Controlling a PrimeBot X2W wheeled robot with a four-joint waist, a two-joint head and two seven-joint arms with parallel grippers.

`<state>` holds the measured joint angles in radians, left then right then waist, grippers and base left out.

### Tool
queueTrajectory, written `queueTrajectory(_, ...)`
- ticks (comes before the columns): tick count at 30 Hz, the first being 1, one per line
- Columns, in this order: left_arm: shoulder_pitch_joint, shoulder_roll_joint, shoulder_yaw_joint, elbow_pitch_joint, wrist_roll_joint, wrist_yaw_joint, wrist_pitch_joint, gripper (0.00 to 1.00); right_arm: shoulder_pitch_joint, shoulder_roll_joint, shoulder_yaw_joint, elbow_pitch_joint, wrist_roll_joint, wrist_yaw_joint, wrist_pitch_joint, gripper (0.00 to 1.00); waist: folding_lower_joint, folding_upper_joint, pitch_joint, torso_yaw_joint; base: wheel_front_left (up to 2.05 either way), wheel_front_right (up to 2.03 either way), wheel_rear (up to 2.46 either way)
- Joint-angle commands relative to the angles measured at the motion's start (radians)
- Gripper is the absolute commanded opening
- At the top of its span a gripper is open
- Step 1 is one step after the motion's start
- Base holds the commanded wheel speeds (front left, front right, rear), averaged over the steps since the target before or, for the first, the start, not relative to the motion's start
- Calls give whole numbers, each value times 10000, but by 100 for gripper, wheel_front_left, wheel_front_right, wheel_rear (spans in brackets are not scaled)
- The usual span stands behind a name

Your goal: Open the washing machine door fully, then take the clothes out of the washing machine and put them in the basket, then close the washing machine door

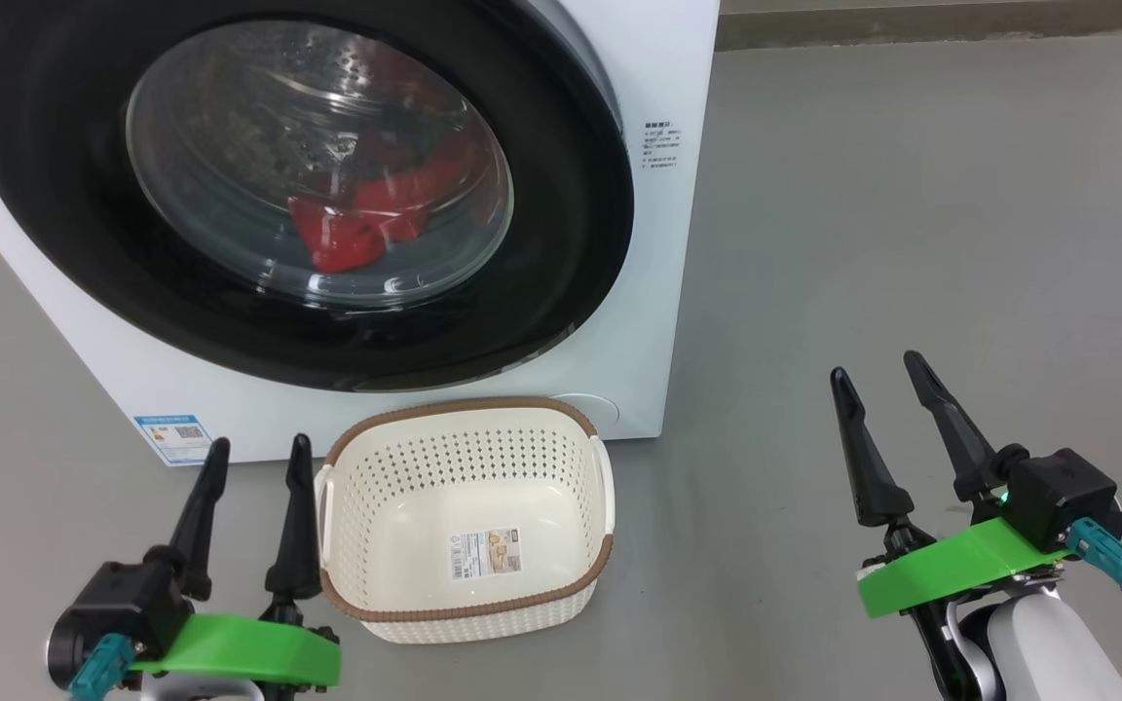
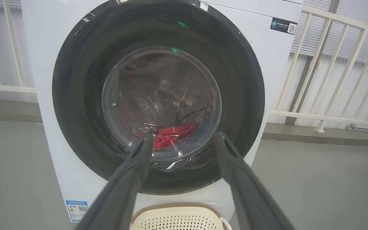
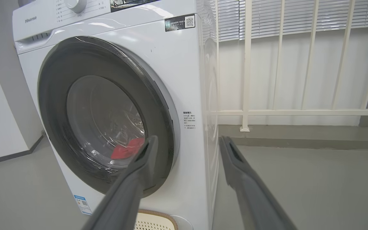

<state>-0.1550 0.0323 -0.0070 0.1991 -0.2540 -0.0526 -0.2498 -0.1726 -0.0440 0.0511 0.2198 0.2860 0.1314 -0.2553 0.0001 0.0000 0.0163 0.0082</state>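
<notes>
Red clothes (image 1: 347, 234) behind glass door (image 1: 571, 204)

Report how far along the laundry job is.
Nothing done yet. The round black-rimmed glass door of the white front-loader washing machine isn't swung open, the red clothes lie inside the drum, the cream perforated plastic basket stands empty. The left gripper and right gripper hang open, holding nothing. All steps are left.

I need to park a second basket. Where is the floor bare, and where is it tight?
Widest bare floor: right of the washing machine, between the basket and the right tool. A narrower strip lies left of the machine. Tight: below the door, where the basket sits close to the machine's foot, left tool beside its rim.
</notes>
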Motion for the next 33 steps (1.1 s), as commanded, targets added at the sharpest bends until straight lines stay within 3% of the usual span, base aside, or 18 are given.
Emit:
queueTrajectory(1, -468, 179, 284, -317, 84, 12, -120, 100, -379, -82, 287, -271, -56, -7, -65, 100, 0, 0, 2, -1, 0, 0, 0)
queueTrajectory(29, -395, 179, 298, -467, -121, 4, -120, 100, -426, -210, 341, 84, 505, -7, -65, 100, 0, 0, 92, -23, 0, 0, 0)
queueTrajectory(30, -392, 179, 302, -491, -122, -1, -120, 100, -439, -210, 330, 87, 513, -7, -65, 85, 0, 0, 114, -14, 0, 0, 0)
queueTrajectory(31, -389, 179, 305, -511, -126, -5, -120, 100, -453, -211, 313, 90, 520, -7, -65, 54, 0, 0, 136, -3, 0, 0, 0)
queueTrajectory(33, -403, 179, 303, -568, -121, -10, -120, 100, -507, -221, 275, 71, 535, -7, -65, 26, 0, 0, 248, 30, 0, 0, 0)
